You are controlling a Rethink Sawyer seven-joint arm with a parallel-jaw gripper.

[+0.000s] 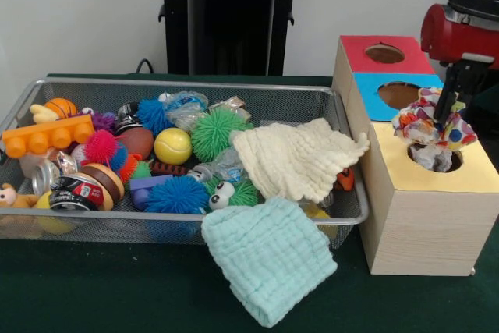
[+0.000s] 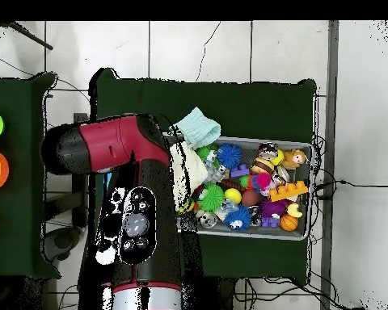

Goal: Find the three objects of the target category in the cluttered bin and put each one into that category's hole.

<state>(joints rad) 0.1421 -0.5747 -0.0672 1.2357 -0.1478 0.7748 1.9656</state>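
Observation:
A wooden box [image 1: 421,232] stands right of the wire bin [image 1: 156,83], with a red hole [image 1: 384,54], a blue hole [image 1: 399,95] and a yellow hole [image 1: 437,157] on top. My gripper [image 1: 448,115] hangs over the yellow hole, shut on a bunched colourful patterned cloth [image 1: 421,124] whose lower end dips into that hole. A cream cloth [image 1: 296,157] lies in the bin's right end. A mint cloth [image 1: 269,259] hangs over the bin's front rim onto the table. In the overhead view the arm [image 2: 137,210] hides the box and gripper.
The bin [image 2: 304,147] holds spiky balls, a yellow ball [image 1: 172,146], an orange brick [image 1: 47,136], cans and small toys. Green cloth covers the table [image 1: 117,286]. The box sits close against the bin's right end.

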